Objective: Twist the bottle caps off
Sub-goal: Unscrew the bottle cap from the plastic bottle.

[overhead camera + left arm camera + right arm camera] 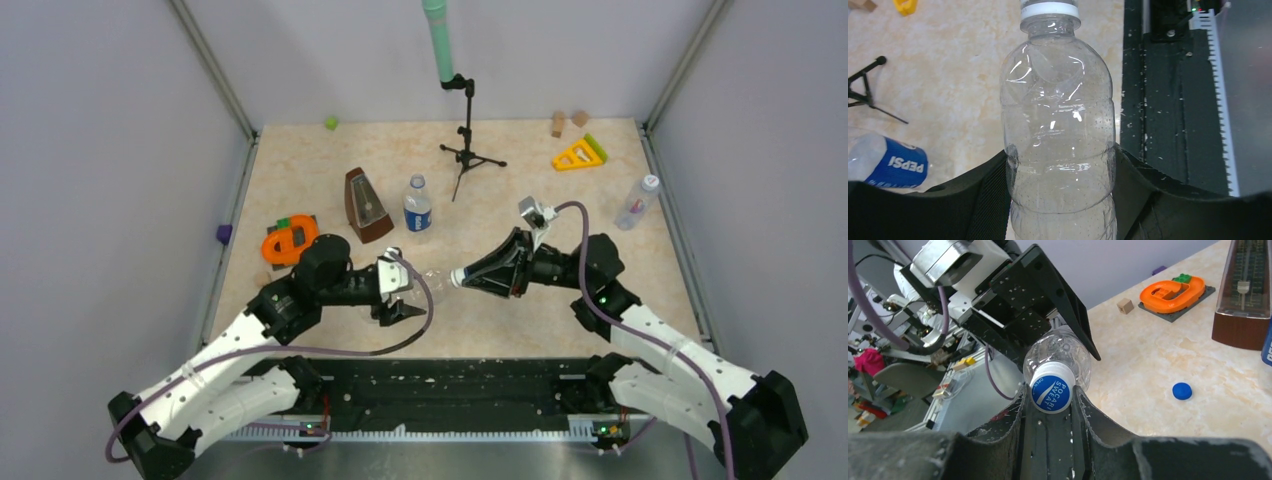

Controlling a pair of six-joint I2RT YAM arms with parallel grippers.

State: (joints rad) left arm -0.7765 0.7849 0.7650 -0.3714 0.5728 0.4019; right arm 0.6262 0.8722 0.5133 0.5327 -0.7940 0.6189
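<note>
My left gripper [400,288] is shut on the body of the plain clear bottle [1058,125], holding it level above the table between the two arms. My right gripper [1052,396] is shut on that bottle's white cap [1052,388], which has a blue printed top. A loose dark blue cap [1182,391] lies on the table. The bottle with the blue-and-white label [417,207] stands behind, near the middle. The bluish bottle [637,204] stands at the right with its white cap [650,183] on.
A brown metronome [366,205] and an orange toy on a dark plate [290,242] stand left of centre. A microphone stand [468,140] is at the back. A yellow triangle [578,155] and wooden blocks [568,120] lie at the back right.
</note>
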